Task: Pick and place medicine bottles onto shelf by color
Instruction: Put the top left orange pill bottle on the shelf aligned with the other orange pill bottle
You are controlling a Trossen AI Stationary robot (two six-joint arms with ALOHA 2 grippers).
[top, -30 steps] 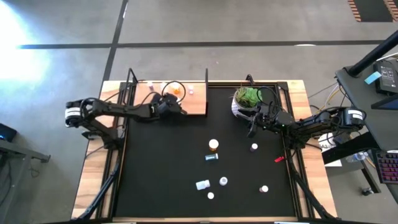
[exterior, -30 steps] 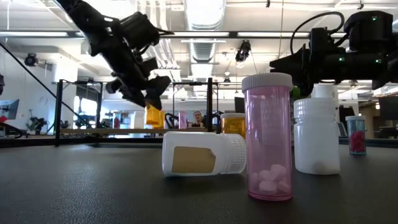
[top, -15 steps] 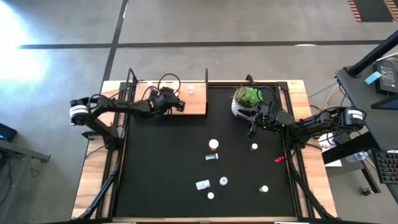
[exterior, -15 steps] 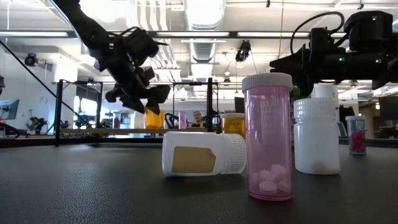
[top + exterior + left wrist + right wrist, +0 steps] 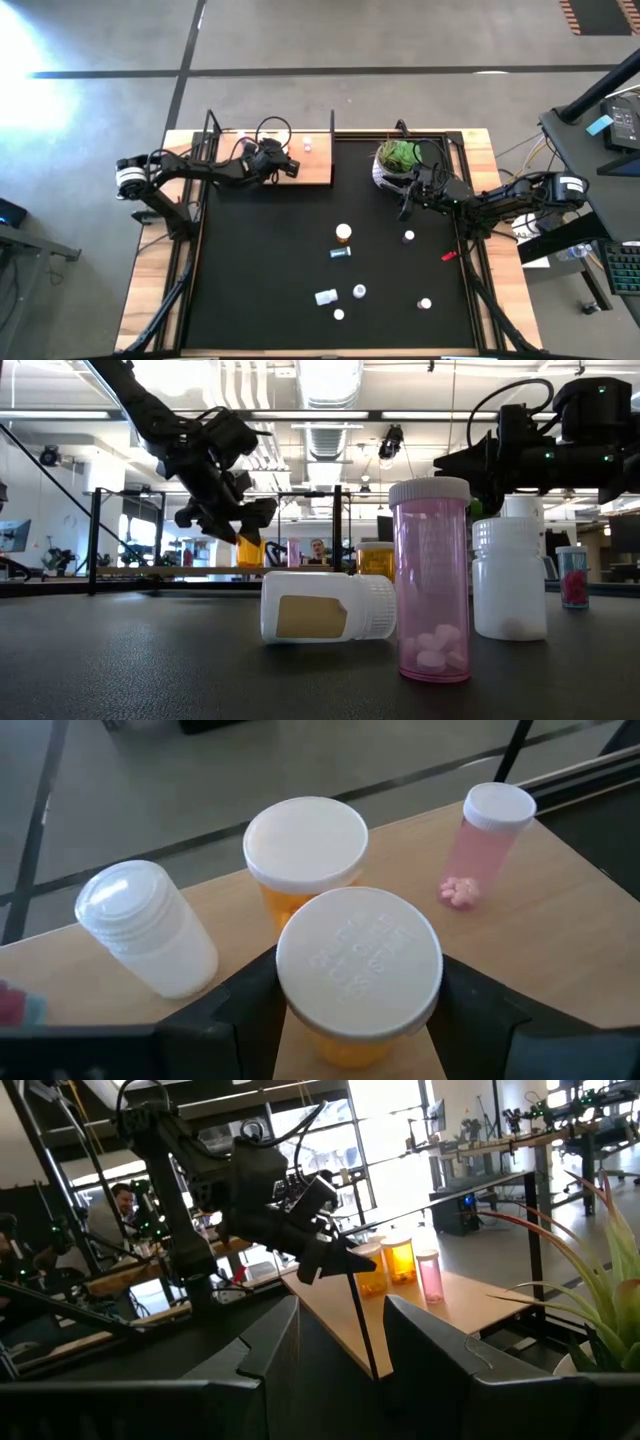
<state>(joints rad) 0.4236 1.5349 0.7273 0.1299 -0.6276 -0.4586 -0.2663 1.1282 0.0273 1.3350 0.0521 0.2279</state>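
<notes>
Placing step: the left gripper [image 5: 358, 1020], fingers clamped on an orange bottle [image 5: 357, 975], hangs over the shelf [image 5: 312, 170] at upper left, beside another orange bottle [image 5: 305, 850]. Next: lower, release. Right gripper [image 5: 404, 203] waits, fingers parted.

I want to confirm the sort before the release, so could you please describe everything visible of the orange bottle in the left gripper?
The orange bottle is a small translucent orange cylinder with a broad white ribbed cap bearing embossed lettering. It stands upright between the fingers of the left gripper, over the light-wood shelf. Close beside it stands a second orange bottle; whether they touch cannot be told, nor whether its base rests on the shelf.
</notes>
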